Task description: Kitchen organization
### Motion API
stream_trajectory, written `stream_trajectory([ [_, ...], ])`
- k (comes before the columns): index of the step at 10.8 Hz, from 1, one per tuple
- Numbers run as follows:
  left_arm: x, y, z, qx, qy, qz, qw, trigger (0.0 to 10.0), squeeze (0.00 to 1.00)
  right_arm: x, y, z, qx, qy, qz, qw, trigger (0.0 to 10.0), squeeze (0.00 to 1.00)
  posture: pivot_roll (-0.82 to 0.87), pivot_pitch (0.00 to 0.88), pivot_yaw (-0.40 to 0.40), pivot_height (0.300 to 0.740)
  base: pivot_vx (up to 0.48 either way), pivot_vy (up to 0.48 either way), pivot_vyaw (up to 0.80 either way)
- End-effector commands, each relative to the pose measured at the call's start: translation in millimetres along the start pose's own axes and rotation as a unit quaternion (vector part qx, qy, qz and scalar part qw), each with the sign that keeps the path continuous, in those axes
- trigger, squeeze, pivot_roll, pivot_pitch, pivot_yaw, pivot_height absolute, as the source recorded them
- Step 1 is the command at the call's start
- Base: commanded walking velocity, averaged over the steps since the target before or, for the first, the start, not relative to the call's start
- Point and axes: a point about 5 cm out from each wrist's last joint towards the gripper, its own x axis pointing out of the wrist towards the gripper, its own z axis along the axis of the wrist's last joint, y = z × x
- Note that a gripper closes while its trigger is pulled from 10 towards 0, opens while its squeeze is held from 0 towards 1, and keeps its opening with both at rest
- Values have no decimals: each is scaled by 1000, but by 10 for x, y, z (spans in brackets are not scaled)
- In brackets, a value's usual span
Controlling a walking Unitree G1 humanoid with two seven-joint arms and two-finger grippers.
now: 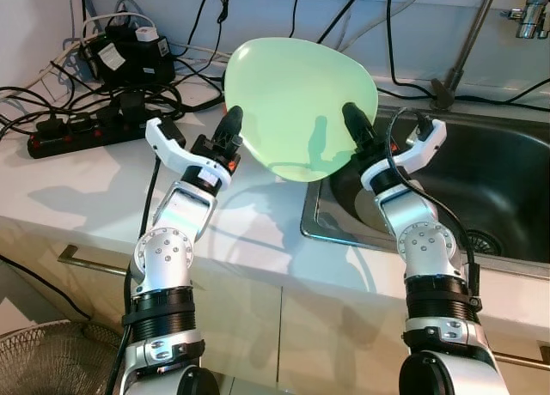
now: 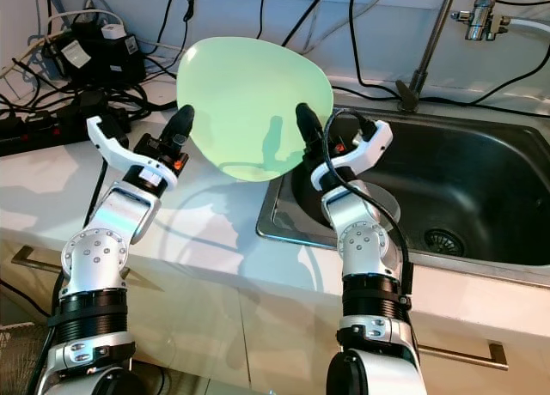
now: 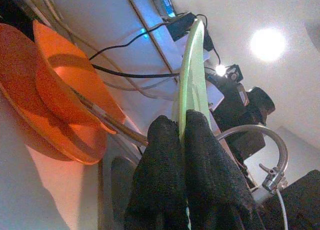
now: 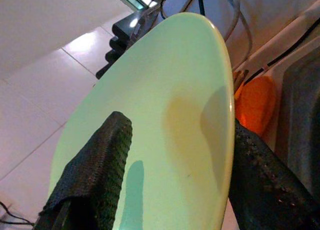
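A pale green plate (image 1: pixel 296 103) is held up on edge, tilted, above the white counter (image 1: pixel 77 189) just left of the sink (image 1: pixel 490 167). My left gripper (image 1: pixel 230 130) pinches the plate's left rim; in the left wrist view its fingers (image 3: pixel 160 155) are shut tight on the thin green edge (image 3: pixel 192 65). My right gripper (image 1: pixel 355 122) is at the plate's right rim. In the right wrist view one finger (image 4: pixel 95 165) lies across the plate's face (image 4: pixel 165 90) and the other (image 4: pixel 260 165) sits beyond its edge, well apart.
Orange dishes (image 3: pixel 55 105) with sticks lie on the counter behind the plate. A black power strip (image 1: pixel 77 136), adapters and tangled cables crowd the back left. The faucet (image 1: pixel 468 47) rises behind the steel sink. Cabinet fronts with a handle (image 1: pixel 86 262) run below.
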Motion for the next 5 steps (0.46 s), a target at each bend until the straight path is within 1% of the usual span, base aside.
stream_trajectory([
  [1,60,-144,6,-3,-5,-37,999,10000,0,-19,24,16,4,-2,10,1000,9804,0,183,0,38,740,0,0,0],
  [2,58,-128,7,-3,-5,-33,999,10000,0,-20,27,29,9,-6,11,1000,0,0,183,1,38,740,0,0,0],
  [5,57,-118,15,-1,-5,-30,1000,10000,0,-31,36,27,19,-6,20,1000,0,0,183,4,39,740,0,0,0],
])
